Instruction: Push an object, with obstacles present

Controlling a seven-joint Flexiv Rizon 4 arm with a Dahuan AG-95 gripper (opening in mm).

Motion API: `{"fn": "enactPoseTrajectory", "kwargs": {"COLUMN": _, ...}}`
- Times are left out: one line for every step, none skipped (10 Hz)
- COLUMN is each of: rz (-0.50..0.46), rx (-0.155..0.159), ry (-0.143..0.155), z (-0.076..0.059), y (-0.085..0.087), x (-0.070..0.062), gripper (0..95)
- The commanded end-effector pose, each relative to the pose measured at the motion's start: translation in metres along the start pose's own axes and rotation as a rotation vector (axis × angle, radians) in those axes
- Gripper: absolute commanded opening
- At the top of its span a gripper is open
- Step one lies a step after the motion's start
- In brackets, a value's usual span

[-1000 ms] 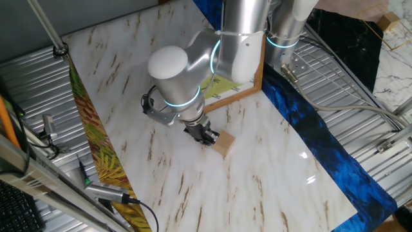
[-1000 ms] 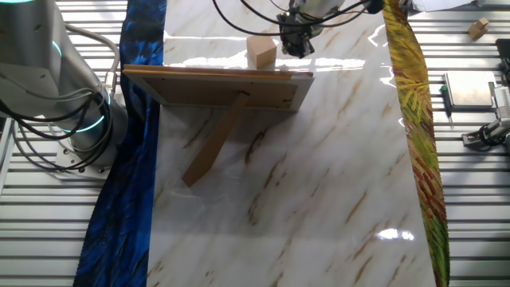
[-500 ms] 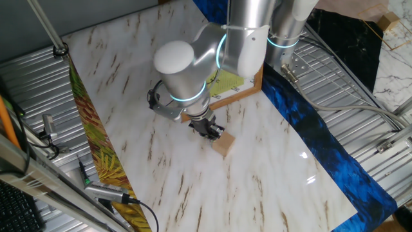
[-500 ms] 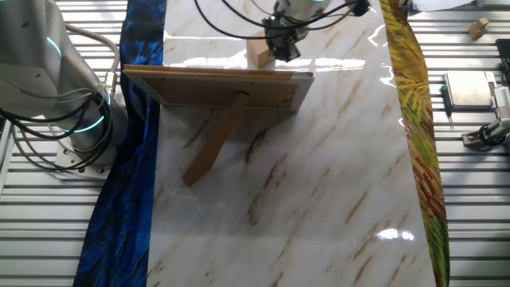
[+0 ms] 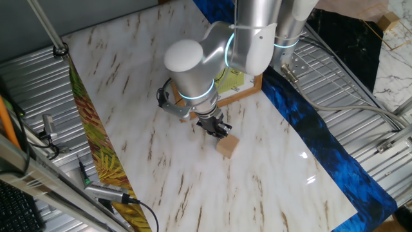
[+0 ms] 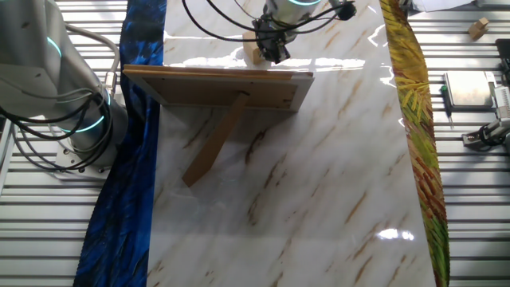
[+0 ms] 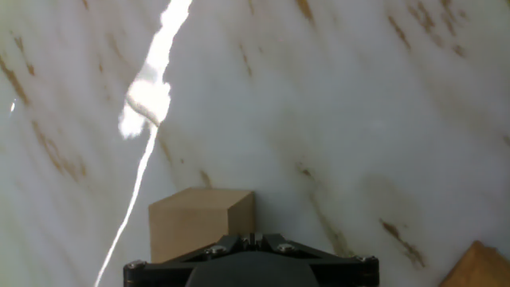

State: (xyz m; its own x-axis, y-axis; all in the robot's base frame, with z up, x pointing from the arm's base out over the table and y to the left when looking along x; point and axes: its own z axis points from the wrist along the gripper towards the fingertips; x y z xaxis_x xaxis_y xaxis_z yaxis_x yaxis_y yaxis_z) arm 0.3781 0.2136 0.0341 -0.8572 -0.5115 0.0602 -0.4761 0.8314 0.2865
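The small pale tan wooden cube [image 5: 226, 147] sits on the marble tabletop, just in front of the brown picture frame [image 5: 243, 92]. My gripper [image 5: 221, 131] is shut with nothing between its fingers, and its tips rest against the cube's upper-left side. In the other fixed view the gripper [image 6: 271, 51] covers most of the cube [image 6: 253, 54], which shows behind the frame's back [image 6: 215, 88]. In the hand view the cube [image 7: 199, 219] lies right ahead of the closed fingertips [image 7: 251, 239], slightly to their left.
The frame's prop leg [image 6: 213, 142] leans on the marble. Its corner shows in the hand view [image 7: 480, 267] at the lower right. A blue cloth [image 5: 322, 138] and a yellow-green cloth [image 5: 90, 129] border the marble. My own arm's base [image 6: 56, 88] stands left.
My gripper has moved along the front of the frame, toward the right in one fixed view, and the cube has slid ahead of it the same way.
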Motion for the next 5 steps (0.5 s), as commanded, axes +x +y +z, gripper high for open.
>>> {"fn": "enactPoseTrajectory", "kwargs": {"rz": 0.041, "rx": -0.033, "ry": -0.018, "z": 0.001, "y": 0.005, "x": 0.003, "gripper": 0.0}}
{"fn": "enactPoseTrajectory", "kwargs": {"rz": 0.051, "rx": -0.037, "ry": -0.02, "z": 0.001, "y": 0.008, "x": 0.004, "gripper": 0.0}}
{"fn": "enactPoseTrajectory", "kwargs": {"rz": 0.062, "rx": -0.038, "ry": -0.02, "z": 0.002, "y": 0.012, "x": 0.003, "gripper": 0.0}}
{"fn": "enactPoseTrajectory", "kwargs": {"rz": 0.065, "rx": -0.039, "ry": -0.021, "z": 0.003, "y": 0.015, "x": 0.002, "gripper": 0.0}}
{"fn": "enactPoseTrajectory", "kwargs": {"rz": 0.067, "rx": -0.041, "ry": -0.022, "z": 0.004, "y": 0.017, "x": 0.001, "gripper": 0.0}}
